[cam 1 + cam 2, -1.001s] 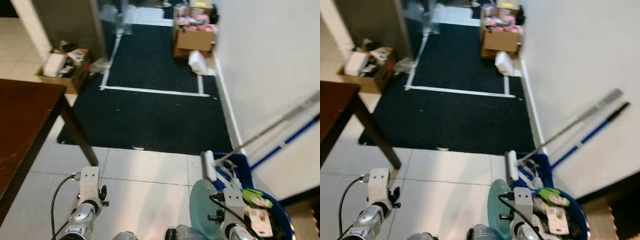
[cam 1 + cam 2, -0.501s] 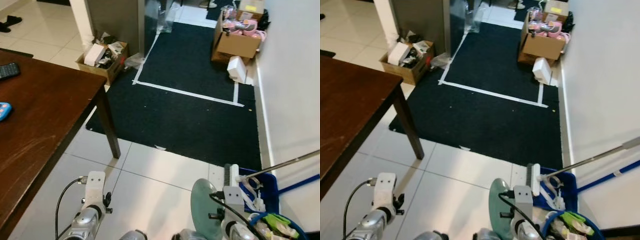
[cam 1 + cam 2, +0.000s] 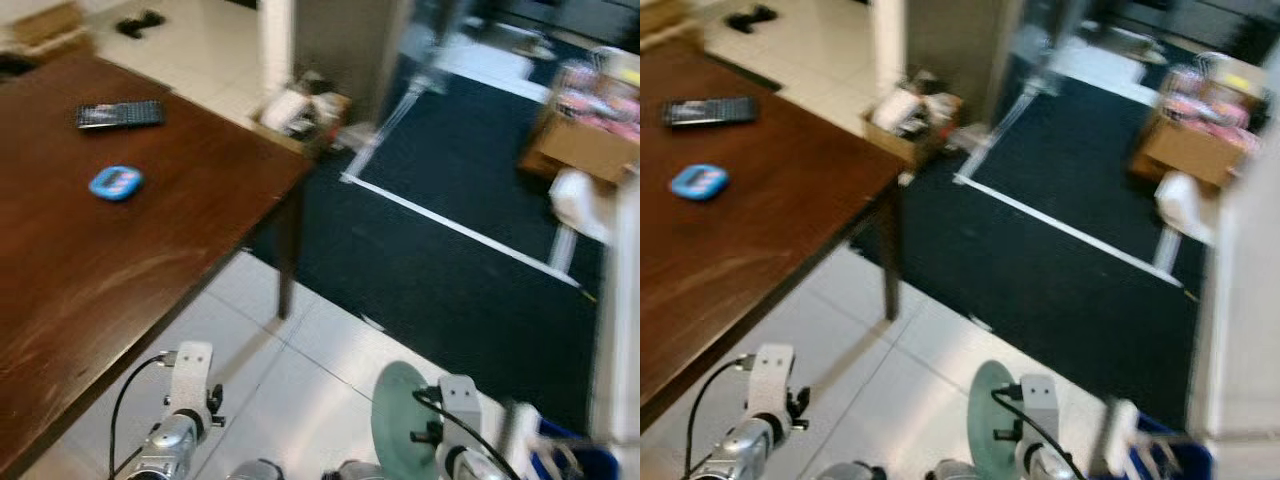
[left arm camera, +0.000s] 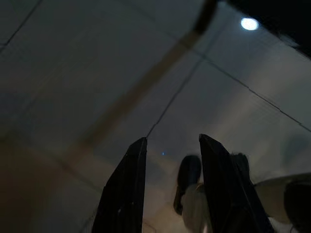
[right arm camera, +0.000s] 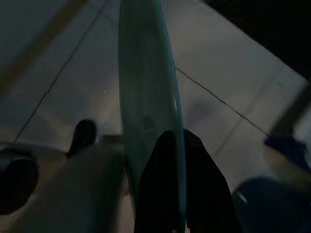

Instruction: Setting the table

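- The right gripper hangs low over the tiled floor, its fingers clamped on the rim of a pale green plate held on edge.
- The left gripper hangs idle, fingers parted and holding nothing.
- The brown table stands ahead and left of both grippers, carrying a blue object and a dark remote.

My head camera swings left between the earlier frames and now, so the whole scene shifts. The dark wooden table now spreads across the left of my view, where only its corner showed. A blue object and a black remote on it come into sight. The blue bucket and mop handles slide almost out on the right. The picture is blurred now.
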You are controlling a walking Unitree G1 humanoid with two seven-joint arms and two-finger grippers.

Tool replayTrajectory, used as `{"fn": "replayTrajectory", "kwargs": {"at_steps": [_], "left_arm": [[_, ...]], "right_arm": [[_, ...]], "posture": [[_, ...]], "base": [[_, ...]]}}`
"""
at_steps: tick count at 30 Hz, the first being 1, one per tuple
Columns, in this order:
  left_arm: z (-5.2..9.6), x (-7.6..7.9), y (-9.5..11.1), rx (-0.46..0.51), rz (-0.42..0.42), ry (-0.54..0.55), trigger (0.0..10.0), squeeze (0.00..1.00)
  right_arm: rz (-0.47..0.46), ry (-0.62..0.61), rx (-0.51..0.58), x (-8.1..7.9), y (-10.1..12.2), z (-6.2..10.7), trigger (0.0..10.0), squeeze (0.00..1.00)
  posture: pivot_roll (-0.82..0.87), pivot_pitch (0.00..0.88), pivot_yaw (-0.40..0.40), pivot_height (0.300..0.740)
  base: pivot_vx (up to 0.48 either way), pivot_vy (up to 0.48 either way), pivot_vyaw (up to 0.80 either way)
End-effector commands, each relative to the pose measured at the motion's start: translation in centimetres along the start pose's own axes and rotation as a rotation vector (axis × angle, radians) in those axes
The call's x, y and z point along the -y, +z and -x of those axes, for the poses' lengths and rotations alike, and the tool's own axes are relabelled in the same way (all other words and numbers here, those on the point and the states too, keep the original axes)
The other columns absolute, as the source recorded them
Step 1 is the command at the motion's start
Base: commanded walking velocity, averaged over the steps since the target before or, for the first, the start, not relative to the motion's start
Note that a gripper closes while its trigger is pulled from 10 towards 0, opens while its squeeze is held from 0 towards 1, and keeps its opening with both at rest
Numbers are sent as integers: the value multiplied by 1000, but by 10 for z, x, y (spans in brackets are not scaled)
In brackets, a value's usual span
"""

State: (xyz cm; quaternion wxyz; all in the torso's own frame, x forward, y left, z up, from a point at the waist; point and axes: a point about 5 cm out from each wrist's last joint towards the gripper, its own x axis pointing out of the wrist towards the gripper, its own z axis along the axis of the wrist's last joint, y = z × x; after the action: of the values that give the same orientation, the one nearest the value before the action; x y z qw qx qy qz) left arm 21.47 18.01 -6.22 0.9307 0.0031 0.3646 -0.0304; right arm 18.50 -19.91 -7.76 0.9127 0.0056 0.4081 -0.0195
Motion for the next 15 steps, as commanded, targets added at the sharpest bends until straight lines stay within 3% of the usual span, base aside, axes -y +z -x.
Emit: {"fn": "replayTrajectory", "kwargs": {"at_steps": [1, 6, 15], "left_arm": [[1, 5, -8, -41, -2, -33, 10000, 0], [3, 10, -21, -141, -51, -69, 10000, 0], [4, 3, -23, -157, -35, -20, 10000, 0]], "right_arm": [[-4, -6, -32, 4, -10, 3, 10000, 0], [-8, 1, -46, 5, -12, 4, 10000, 0], [-8, 5, -47, 6, -11, 3, 10000, 0]], "posture": [[44, 76, -2, 740], [45, 77, -1, 740], [45, 77, 1, 740]], "base": [[0, 0, 800], [0, 0, 800], [0, 0, 800]]}}
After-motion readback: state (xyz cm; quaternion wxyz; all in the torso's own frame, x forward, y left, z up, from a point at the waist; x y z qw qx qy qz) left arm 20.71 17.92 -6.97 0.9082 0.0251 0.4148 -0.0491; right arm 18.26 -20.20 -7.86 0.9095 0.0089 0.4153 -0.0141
